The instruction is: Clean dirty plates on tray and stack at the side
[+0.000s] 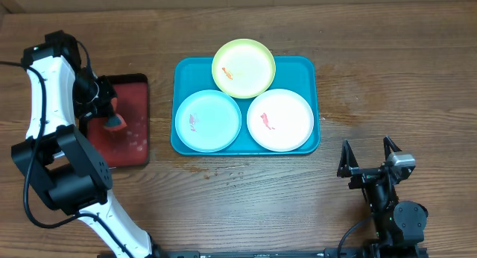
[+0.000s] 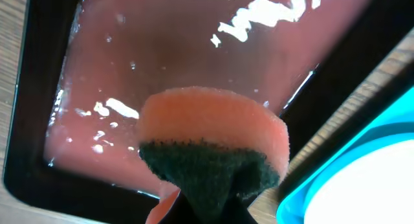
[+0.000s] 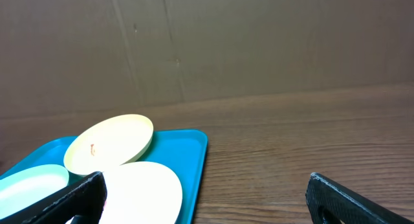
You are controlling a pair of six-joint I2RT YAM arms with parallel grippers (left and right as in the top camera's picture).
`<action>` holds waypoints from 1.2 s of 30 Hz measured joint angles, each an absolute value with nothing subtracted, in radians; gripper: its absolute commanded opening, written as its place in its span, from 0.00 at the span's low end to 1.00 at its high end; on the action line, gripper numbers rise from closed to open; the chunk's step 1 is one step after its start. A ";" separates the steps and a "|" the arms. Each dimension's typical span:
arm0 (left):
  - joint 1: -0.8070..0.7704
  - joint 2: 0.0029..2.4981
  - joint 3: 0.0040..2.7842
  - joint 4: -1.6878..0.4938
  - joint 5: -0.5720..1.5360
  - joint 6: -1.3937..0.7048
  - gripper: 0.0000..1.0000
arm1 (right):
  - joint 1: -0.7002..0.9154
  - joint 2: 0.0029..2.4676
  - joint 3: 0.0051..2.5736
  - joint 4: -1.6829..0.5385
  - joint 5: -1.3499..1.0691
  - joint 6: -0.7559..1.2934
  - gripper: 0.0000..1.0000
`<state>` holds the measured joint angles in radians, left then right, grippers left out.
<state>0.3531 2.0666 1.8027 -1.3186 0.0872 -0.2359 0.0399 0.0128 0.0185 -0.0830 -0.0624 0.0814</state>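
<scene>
Overhead: left claw (image 1: 112,122) pinches sponge (image 2: 213,140) over red tray (image 1: 135,150); right claw (image 1: 367,144) spread.

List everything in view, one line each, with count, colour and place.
yellow-green plate: 1, orange smear, far edge of the teal tray, overlapping its rim
light blue plate: 1, red smear, near left of the teal tray
white plate: 1, red smear, near right of the teal tray
teal tray: 1, teal-blue, mid-table
dark red tray: 1, black-rimmed, left of the teal tray
sponge: 1, orange with dark green scouring side, above the dark red tray
table: 1, brown wood
left gripper: 1, dark, on a white arm, shut on the sponge
right gripper: 1, black, open, near right, holding nothing
</scene>
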 measured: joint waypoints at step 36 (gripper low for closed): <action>0.327 1.886 1.884 -1.286 0.206 -0.233 0.04 | 0.040 0.954 1.315 -0.720 -0.520 0.085 1.00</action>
<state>0.3267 1.8858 1.8835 -1.2858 0.2058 -0.2329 0.0402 0.9543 1.3151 -0.7204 -0.5201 0.0849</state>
